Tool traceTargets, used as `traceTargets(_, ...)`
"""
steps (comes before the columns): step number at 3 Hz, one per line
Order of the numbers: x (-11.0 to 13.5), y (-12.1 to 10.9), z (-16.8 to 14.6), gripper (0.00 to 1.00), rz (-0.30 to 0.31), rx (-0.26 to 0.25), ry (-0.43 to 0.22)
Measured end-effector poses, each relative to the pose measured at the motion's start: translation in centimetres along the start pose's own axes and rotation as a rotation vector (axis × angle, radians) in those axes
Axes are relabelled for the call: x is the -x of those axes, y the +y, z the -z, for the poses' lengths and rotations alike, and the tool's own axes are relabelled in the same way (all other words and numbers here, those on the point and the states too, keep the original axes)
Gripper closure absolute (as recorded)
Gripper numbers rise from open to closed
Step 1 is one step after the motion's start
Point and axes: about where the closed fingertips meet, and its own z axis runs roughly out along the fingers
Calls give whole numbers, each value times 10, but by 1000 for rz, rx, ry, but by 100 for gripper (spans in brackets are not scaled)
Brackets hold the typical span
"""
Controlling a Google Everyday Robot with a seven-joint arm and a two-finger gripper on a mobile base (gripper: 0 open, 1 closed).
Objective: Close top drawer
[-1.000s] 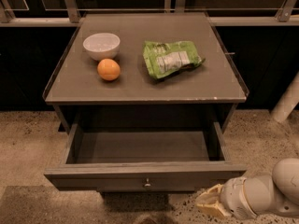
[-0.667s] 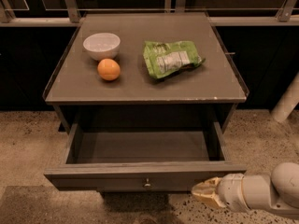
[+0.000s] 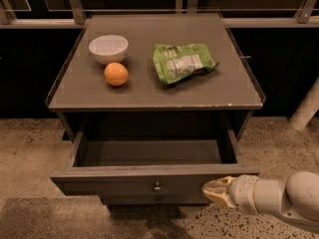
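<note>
— at the lower right of the view, what is beside the drawer?
— the robot's pale, rounded arm (image 3: 279, 200) juts in from the right edge. its tan-tipped claw (image 3: 213, 190) points left at the right end of the drawer front. whether it touches the front or sits just short of it cannot be told.
— is the claw apart or together?
— together; its tip reads as one tan mass against the grey.
— and the wide, shallow grey top drawer (image 3: 114, 187), where is it?
— it stands far out from under the desk top, with its bare inside showing. its plain flat front faces the camera, with a small round metal knob (image 3: 157, 186) at the centre. a second small knob (image 3: 158, 199) shows just below, on a lower front that is mostly hidden.
— what lies on the square grey desk (image 3: 149, 91)?
— a round white bowl (image 3: 108, 49) sits at the back left. a round orange fruit (image 3: 116, 74) lies just in front of the bowl. a crumpled green plastic bag (image 3: 182, 62) lies right of the middle, apart from both.
— and underneath?
— a speckled stone floor (image 3: 30, 138).
</note>
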Motion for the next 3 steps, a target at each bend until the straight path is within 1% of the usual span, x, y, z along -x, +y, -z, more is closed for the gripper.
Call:
traceTargets(1, 10, -10, 0, 100, 8, -57, -14)
traceTargets(2, 37, -30, -9, 100, 48, -142, 15)
traceTargets(3, 37, -30, -9, 100, 48, -142, 15)
